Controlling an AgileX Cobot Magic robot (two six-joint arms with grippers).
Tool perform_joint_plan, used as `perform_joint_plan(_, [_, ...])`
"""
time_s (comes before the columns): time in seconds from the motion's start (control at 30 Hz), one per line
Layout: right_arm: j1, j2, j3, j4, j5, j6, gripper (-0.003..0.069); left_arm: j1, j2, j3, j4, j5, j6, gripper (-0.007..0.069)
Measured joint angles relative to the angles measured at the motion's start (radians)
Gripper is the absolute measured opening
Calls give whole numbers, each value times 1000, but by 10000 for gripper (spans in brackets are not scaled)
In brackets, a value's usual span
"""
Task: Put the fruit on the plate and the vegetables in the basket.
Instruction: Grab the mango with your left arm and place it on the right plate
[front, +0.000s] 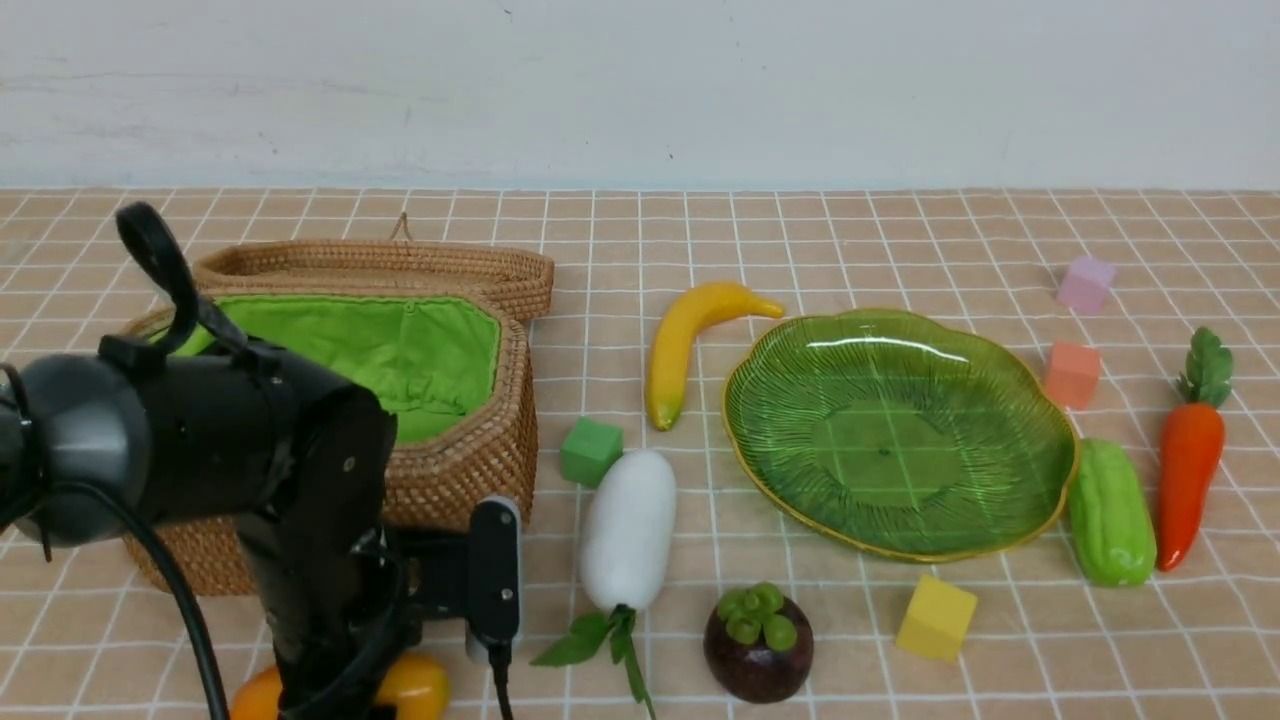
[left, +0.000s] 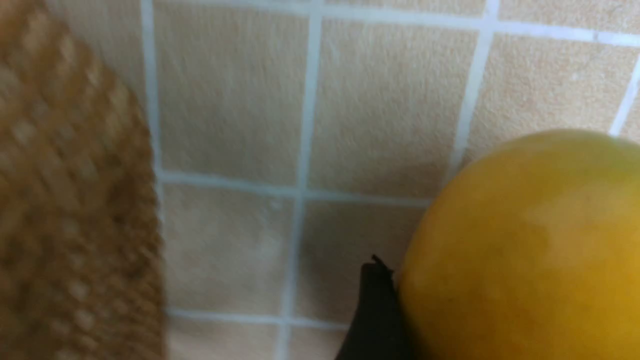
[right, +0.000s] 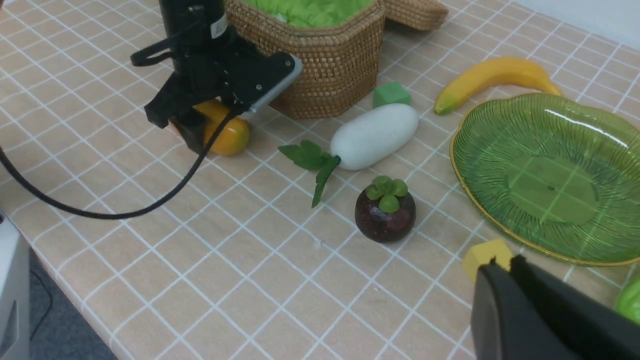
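Observation:
The orange-yellow mango (front: 415, 686) lies on the table in front of the basket (front: 470, 450). My left gripper (front: 340, 700) reaches down over it. In the left wrist view one black finger (left: 375, 310) presses against the mango's (left: 525, 240) side; the other is out of frame. The plate (front: 900, 430) is empty. The banana (front: 685, 340) lies left of the plate and the mangosteen (front: 758, 645) in front of it. The radish (front: 628, 530) lies beside the basket. The gourd (front: 1110, 512) and carrot (front: 1190, 470) lie right of the plate. My right gripper (right: 504, 261) hangs shut and empty.
Foam cubes are scattered about: green (front: 590, 450) by the radish, yellow (front: 935, 617) before the plate, orange (front: 1072, 374) and pink (front: 1086, 284) at the right. The basket's lid (front: 400, 265) lies open behind it. The table's near edge (right: 65, 295) shows in the right wrist view.

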Motion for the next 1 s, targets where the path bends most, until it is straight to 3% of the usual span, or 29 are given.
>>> perform_joint_plan(0.2, [0, 0, 0, -22, -65, 93, 57, -84, -113, -58, -54, 108, -187, 519])
perform_joint_plan(0.33, [0, 0, 0, -83, -159, 246, 59, -223, -156, -229, -146, -67, -300, 519])
perform_joint_plan(0.5, [0, 0, 0, -116, -197, 373, 67, -266, 102, -590, -238, -202, -355, 519])
perform_joint_plan(0.83, [0, 0, 0, -116, -138, 412, 69, -245, 704, -1330, -206, -97, -506, 519])
perform_joint_plan(1.0, [0, 0, 0, -112, -122, 414, 69, -238, 791, -1414, -215, -104, -519, 519])
